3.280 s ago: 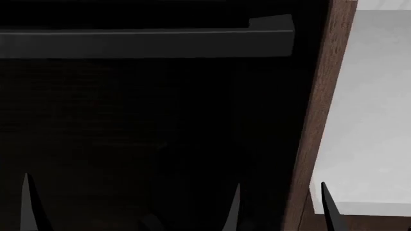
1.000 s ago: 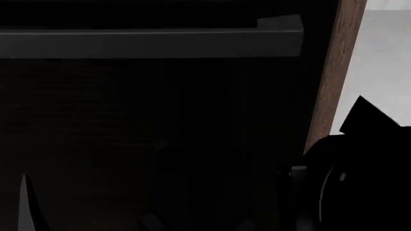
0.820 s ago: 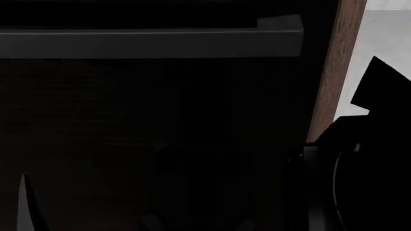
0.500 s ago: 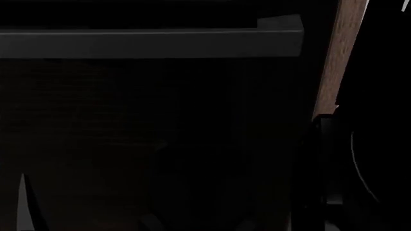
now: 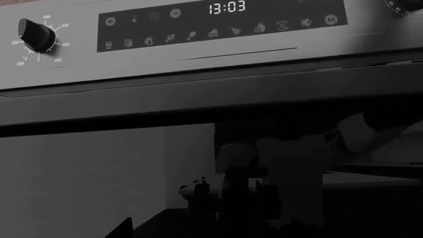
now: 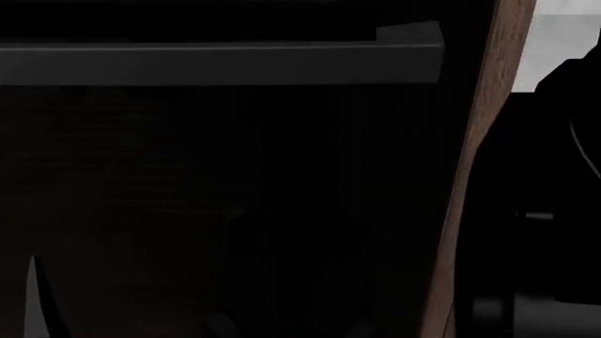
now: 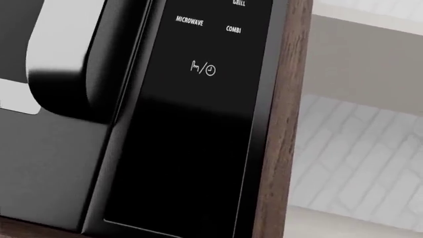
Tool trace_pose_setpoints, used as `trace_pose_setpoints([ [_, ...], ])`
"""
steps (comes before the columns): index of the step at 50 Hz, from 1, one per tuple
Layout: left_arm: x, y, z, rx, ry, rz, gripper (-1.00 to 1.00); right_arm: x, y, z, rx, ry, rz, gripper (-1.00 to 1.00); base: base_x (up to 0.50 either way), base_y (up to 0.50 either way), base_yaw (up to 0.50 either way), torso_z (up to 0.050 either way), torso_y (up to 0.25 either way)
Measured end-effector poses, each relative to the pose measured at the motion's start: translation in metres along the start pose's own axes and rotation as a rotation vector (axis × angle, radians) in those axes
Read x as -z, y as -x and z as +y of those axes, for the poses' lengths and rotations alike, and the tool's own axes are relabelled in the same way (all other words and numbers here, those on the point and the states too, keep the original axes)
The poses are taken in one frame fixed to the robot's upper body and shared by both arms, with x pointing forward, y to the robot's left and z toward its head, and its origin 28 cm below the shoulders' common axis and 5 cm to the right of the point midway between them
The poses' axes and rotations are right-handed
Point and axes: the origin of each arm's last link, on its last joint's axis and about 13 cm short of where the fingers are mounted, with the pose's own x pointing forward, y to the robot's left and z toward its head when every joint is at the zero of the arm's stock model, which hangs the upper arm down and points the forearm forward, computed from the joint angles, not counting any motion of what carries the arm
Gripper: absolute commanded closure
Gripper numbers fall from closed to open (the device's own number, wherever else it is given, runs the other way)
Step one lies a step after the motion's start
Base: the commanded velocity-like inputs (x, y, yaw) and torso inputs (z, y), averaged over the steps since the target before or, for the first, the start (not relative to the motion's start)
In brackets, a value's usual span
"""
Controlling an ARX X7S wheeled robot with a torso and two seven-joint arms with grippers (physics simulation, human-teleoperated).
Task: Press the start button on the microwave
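Right wrist view: the microwave (image 7: 191,148) fills the left and middle of the frame at close range. Glossy black control panel (image 7: 198,124), a tall strip running lengthwise beside the door handle (image 7: 63,59), bounded on its other side by a brown wood cabinet edge (image 7: 281,124). Legible labels: "MICROWAVE" (image 7: 189,21), "COMBI" (image 7: 233,29), part of "GRILL", and a hand-and-clock icon (image 7: 203,68). No button marked start is visible; the rest of the panel is plain black.

Left wrist view: a different appliance, an oven (image 5: 198,54) with a knob (image 5: 34,34) and a clock display (image 5: 227,7) reading 13:03. Not the target.

Head view: mostly dark. Grey oven handle bar (image 6: 221,62) across the top, the wood edge running down the right, the right arm (image 6: 549,211) a black mass beyond it.

End effectors: neither one's fingers are clearly shown; whether they are apart or together, I cannot tell for either.

Judgement: the right arm is the nearer one, its camera facing the panel almost square on. The panel lies straight ahead of it, long axis vertical. The start control probably sits elsewhere along that strip, so the arm needs to travel along it before pushing in.
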Motion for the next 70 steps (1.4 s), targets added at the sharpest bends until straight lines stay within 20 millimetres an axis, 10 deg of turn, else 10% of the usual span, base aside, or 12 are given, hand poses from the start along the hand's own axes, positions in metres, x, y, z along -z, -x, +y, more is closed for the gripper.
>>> trace_pose_setpoints([
  [70, 0.001, 0.002, 0.000, -0.010, -0.004, 0.007, -1.00, 0.010, -0.065, -0.002, 0.008, -0.037, -0.058, 1.00, 0.00, 0.00, 0.00, 0.000, 0.000],
])
